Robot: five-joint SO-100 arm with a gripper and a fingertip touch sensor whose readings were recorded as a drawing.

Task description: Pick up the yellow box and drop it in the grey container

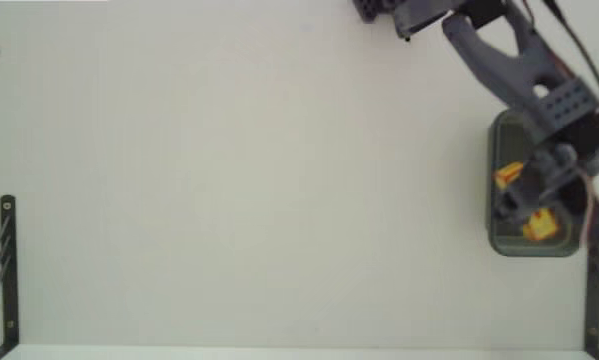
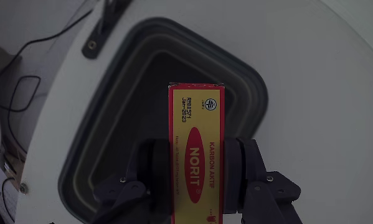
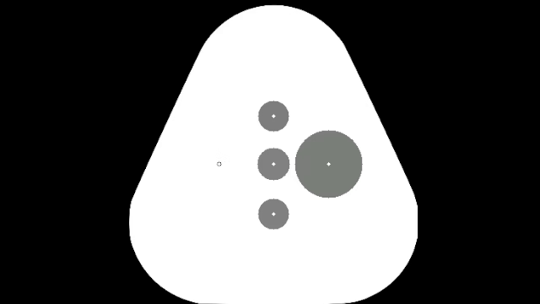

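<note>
In the wrist view the yellow box (image 2: 195,124), red-edged with a red oval mark, is clamped lengthwise between my dark fingers (image 2: 248,168). My gripper (image 2: 195,165) is shut on it and holds it right above the opening of the grey container (image 2: 127,115). The fixed view has the arm coming in from the top right. There the gripper (image 1: 534,200) hangs over the container (image 1: 496,140) at the right side of the table. Yellow parts of the box (image 1: 509,175) show on both sides of the gripper, which hides the middle of it.
The table is white. Black metal brackets stand at its left edge (image 1: 7,270) and right edge (image 1: 591,300). In the wrist view a black bracket (image 2: 105,25) lies beyond the container, and cables (image 2: 18,81) trail off the table at the left.
</note>
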